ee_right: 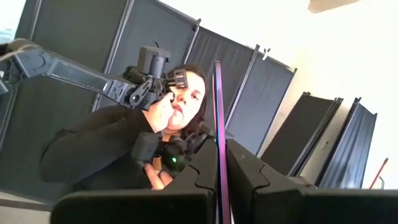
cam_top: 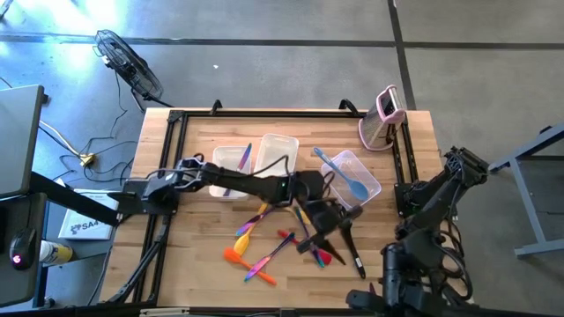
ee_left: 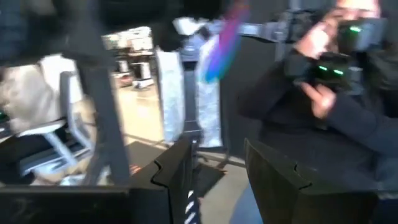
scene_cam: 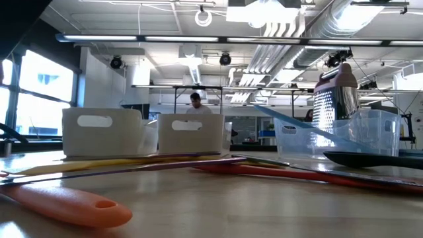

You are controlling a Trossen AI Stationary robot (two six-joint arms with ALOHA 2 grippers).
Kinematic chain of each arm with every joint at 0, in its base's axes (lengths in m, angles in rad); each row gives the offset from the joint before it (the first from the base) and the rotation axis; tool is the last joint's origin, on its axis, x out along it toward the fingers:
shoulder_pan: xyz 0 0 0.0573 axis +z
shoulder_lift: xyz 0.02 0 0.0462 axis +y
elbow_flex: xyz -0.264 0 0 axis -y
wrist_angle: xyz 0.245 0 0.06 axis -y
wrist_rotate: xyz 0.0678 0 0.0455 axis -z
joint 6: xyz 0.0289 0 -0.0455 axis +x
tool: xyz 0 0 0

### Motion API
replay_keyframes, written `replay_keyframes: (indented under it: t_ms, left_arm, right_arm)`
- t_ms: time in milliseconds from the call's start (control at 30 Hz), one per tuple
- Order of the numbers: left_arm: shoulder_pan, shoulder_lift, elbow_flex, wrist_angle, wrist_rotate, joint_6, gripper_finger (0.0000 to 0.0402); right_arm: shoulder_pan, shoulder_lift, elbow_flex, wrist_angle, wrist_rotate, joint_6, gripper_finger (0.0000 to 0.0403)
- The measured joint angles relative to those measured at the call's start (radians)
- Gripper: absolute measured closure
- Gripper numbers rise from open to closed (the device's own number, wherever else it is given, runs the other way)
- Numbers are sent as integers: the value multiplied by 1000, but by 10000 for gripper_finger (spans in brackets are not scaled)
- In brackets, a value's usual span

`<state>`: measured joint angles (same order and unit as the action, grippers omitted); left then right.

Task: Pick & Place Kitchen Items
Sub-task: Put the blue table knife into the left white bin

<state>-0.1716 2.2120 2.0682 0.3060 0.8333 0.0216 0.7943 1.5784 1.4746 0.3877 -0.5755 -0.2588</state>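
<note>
Since the left arm reaches in across the table, the left gripper (cam_top: 319, 227) hangs just front of the clear tub (cam_top: 374, 189) holding the light blue spoon (cam_top: 352, 180). Its fingers (ee_left: 180, 168) stand partly apart; I cannot tell if they grip anything. The black utensil (cam_top: 354, 254) lies just beside that gripper, on its right side. Its long axis runs tub-to-front-edge, slightly slanted, and which end is the head is unclear. The left arm is judged nearer. The right gripper (ee_right: 222, 180), near the table's front edge, right of centre, is closed on a thin purple strip (ee_right: 217, 112).
</note>
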Motion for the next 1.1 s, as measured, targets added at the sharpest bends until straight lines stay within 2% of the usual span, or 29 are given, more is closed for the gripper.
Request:
replay_keyframes:
  t_ms: [233, 400, 733, 967, 1100]
  left_arm:
    - [8, 0, 0, 21, 6, 113, 261]
    - [8, 0, 0, 98, 69, 181, 261]
    - [3, 0, 0, 120, 70, 306, 261]
    - [-16, 0, -1, 41, -126, 406, 261]
    - [-28, 0, -1, 30, -312, 478, 261]
  right_arm:
    - [-7, 0, 0, -19, 34, 9, 398]
    - [-11, 1, 0, 9, 43, 16, 398]
    - [-58, 18, 0, 73, 70, 21, 398]
    - [-82, 31, 0, 82, 110, 48, 398]
    - [-81, 31, 0, 80, 222, 47, 398]
